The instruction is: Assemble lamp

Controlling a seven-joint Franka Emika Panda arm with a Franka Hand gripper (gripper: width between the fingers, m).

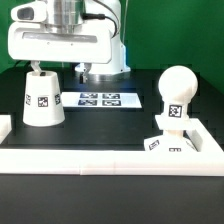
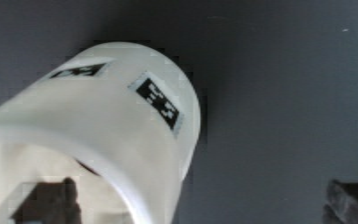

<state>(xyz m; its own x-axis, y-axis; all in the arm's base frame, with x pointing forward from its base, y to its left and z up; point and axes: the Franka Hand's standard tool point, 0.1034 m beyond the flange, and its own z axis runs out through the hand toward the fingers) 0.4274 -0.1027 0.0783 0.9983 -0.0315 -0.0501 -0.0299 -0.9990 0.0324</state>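
The white tapered lamp shade (image 1: 42, 98) stands on the black table at the exterior view's left, narrow end up, with a square tag on its side. It fills much of the wrist view (image 2: 114, 125). My gripper (image 1: 58, 68) is open and empty just above it. One finger (image 2: 51, 200) is inside the shade's open top. The other finger (image 2: 354, 203) is out over bare table beside the shade. The round bulb (image 1: 176, 88) stands upright in the low square base (image 1: 166, 146) at the exterior view's right.
The marker board (image 1: 100, 99) lies flat behind the shade, near the robot's foot. A low white wall (image 1: 100, 156) runs along the front of the table and turns back along the right side past the base.
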